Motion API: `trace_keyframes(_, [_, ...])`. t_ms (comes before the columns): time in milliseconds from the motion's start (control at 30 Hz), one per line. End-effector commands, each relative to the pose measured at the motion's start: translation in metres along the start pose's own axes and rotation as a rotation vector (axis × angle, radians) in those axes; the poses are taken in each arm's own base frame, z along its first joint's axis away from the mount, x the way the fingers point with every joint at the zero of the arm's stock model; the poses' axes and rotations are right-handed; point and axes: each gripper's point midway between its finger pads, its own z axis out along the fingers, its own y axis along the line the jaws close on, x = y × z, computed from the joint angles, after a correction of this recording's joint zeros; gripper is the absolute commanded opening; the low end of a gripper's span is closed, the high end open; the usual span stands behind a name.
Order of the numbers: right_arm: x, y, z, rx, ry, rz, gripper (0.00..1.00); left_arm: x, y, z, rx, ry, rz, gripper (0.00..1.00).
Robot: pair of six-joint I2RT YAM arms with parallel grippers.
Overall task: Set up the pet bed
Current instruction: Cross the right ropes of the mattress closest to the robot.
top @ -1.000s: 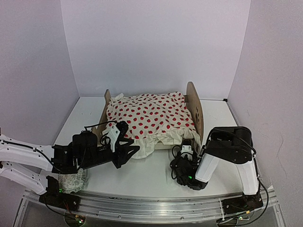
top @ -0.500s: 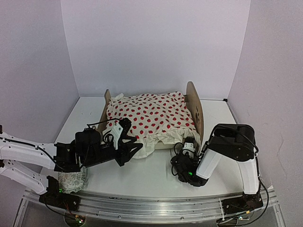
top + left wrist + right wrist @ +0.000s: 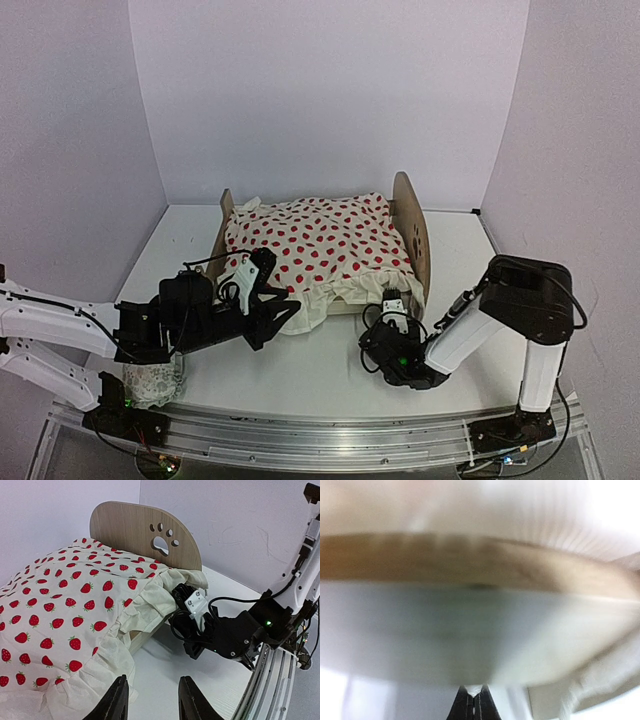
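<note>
Two changes from a second ago: right arm now stretched low, right tool [image 3: 392, 305] pinched shut on blanket [image 3: 320, 245] frill at near-right corner of pet bed [image 3: 411, 215], mid-table [image 3: 320, 372]; left tool [image 3: 152, 700] part open, nearer hem.

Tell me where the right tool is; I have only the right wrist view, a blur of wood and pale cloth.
Observer: The right tool is at the near corner of the pet bed, by the headboard, its tip at the ruffled edge of the strawberry-print blanket.
Operator: Does the blanket cover the bed?
Observer: Yes, it is draped from footboard to headboard, the ruffle hanging over the near side.
Operator: And the left tool?
Observer: The left tool is open, holding nothing, by the ruffle toward the footboard end.
</note>
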Motion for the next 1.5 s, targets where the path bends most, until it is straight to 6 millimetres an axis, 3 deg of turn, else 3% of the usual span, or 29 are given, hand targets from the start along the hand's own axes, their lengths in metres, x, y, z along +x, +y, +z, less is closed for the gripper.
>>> trace_keyframes(0, [-0.005, -0.003, -0.025, -0.002, 0.077, -0.031, 0.00, -0.022, 0.002, 0.000, -0.018, -0.050, -0.023, 0.36])
trace_keyframes(167, [0.001, -0.024, -0.044, 0.050, 0.208, -0.056, 0.00, -0.019, 0.003, 0.003, -0.024, -0.047, -0.025, 0.35])
trace_keyframes(400, [-0.016, -0.024, -0.065, 0.017, 0.284, -0.086, 0.00, -0.013, 0.004, 0.009, -0.036, -0.034, -0.032, 0.35])
trace_keyframes(633, [-0.033, -0.012, -0.079, -0.071, 0.370, -0.089, 0.00, 0.001, -0.002, 0.024, -0.028, 0.026, -0.058, 0.36])
trace_keyframes(867, [-0.027, -0.008, -0.096, -0.149, 0.488, -0.091, 0.00, 0.016, -0.002, 0.033, -0.036, 0.076, -0.086, 0.36])
trace_keyframes(933, [-0.022, -0.003, -0.099, -0.178, 0.524, -0.102, 0.07, 0.018, -0.002, 0.035, -0.036, 0.083, -0.088, 0.36])
trace_keyframes(1000, [-0.019, 0.003, -0.103, -0.209, 0.559, -0.110, 0.29, 0.021, -0.003, 0.038, -0.036, 0.094, -0.090, 0.36])
trace_keyframes(1067, [-0.022, 0.008, -0.107, -0.234, 0.576, -0.104, 0.41, 0.024, -0.004, 0.041, -0.035, 0.109, -0.093, 0.36])
trace_keyframes(1300, [-0.071, 0.025, -0.128, -0.405, 0.557, -0.055, 0.53, 0.023, -0.006, 0.048, -0.045, 0.115, -0.150, 0.38])
trace_keyframes(1467, [-0.124, 0.010, -0.143, -0.467, 0.521, 0.069, 0.57, 0.028, -0.012, 0.059, -0.027, 0.145, -0.162, 0.39])
